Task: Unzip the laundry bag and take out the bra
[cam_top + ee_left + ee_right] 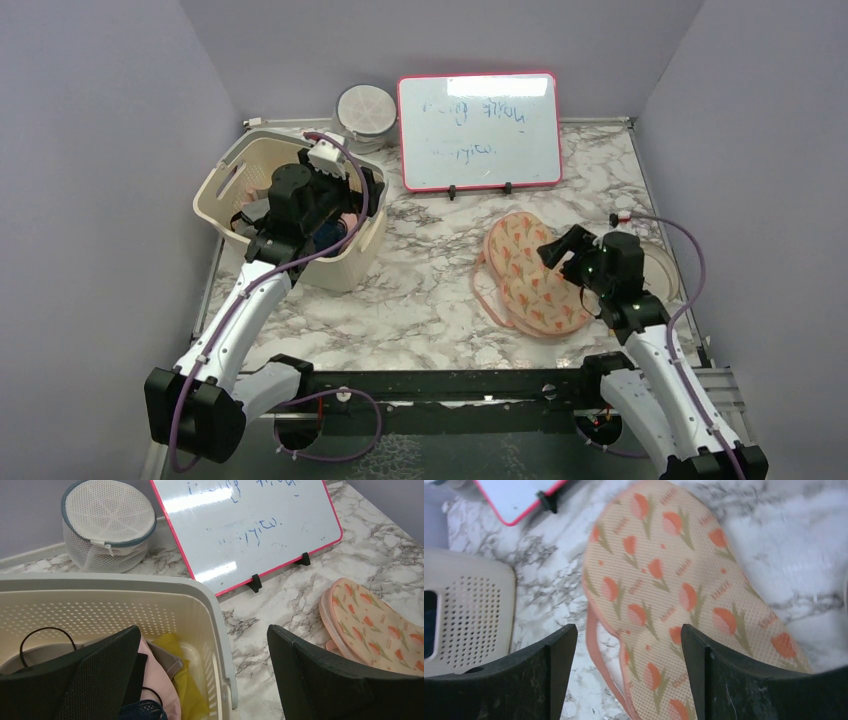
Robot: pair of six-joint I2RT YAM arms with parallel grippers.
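Right hand (626,640) spread wide over laundry bag (674,580) — cream basket (469,615) nearby.

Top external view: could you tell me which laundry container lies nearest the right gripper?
The peach tulip-print laundry bag, flat beneath the right gripper; the cream basket and round mesh bag sit farther left.

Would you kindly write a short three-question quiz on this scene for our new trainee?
1. True or false: the right gripper is shut on the peach tulip-print padded fabric laundry bag.
2. The left gripper hovers over: A) the cream perforated plastic basket; B) the pink-framed whiteboard; C) the round white mesh pouch.
3. In one word: which arm is nearer the laundry bag?

Key: 1 false, it is open above the bag; 2 A; 3 right.
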